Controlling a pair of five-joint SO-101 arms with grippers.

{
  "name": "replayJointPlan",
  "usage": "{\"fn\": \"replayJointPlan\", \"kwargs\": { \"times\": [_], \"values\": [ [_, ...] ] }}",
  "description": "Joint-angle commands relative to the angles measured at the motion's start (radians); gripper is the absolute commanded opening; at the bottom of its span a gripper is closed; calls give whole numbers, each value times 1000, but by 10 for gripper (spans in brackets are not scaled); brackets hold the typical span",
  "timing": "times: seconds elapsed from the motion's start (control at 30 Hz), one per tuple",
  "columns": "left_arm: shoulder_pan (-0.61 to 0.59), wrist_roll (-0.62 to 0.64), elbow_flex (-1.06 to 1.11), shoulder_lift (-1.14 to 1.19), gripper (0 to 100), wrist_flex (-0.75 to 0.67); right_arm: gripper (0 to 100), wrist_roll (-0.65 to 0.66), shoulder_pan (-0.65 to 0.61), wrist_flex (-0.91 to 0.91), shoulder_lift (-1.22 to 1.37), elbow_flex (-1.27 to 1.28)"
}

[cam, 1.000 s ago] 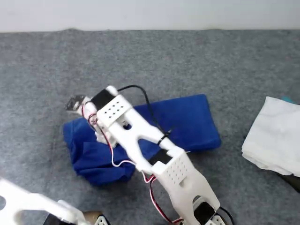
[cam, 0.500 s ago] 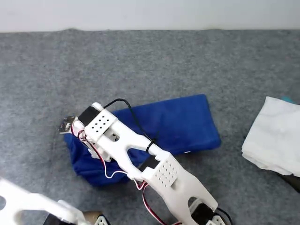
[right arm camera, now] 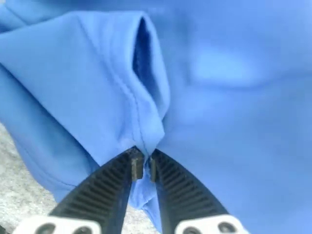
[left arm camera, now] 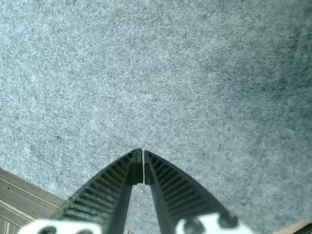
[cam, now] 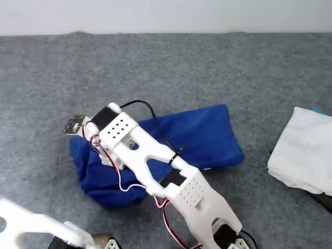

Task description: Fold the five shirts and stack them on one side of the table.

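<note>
A blue shirt [cam: 192, 135] lies partly folded in the middle of the grey table, its left end bunched up. My right arm stretches from the near edge across that end. In the right wrist view my right gripper [right arm camera: 144, 163] is shut on a raised seam fold of the blue shirt [right arm camera: 219, 73]; in the high view the right gripper [cam: 106, 156] sits under the arm. My left gripper [left arm camera: 143, 161] is shut with nothing in it, above bare grey carpet. Part of the left arm [cam: 31, 224] shows at the near left corner.
A stack of folded white cloth [cam: 301, 150] lies at the right edge, with a teal edge [cam: 317, 110] behind it and something dark [cam: 321, 199] beneath. The grey carpet [cam: 166, 67] spreads open behind the shirt. A wooden floor strip [left arm camera: 19, 200] borders the carpet.
My right arm swung left and toward the near side over the shirt's left end, then came back a little. The bunched left end shifted slightly with it. The left arm kept still.
</note>
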Motion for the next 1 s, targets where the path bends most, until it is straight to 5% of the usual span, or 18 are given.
{"fn": "replayJointPlan", "kwargs": {
  "times": [0.0,0.17,0.8,0.97],
  "values": [
    [5,-2,-7,-32,15,-14,65,11,19,41,-53,-48],
    [5,-2,-7,-32,15,-14,173,11,15,39,-38,-48],
    [6,-2,-5,-32,15,-14,170,14,-76,-5,31,-48],
    [5,-2,-5,-32,15,-14,87,25,-76,-18,77,-48]
  ]
}}
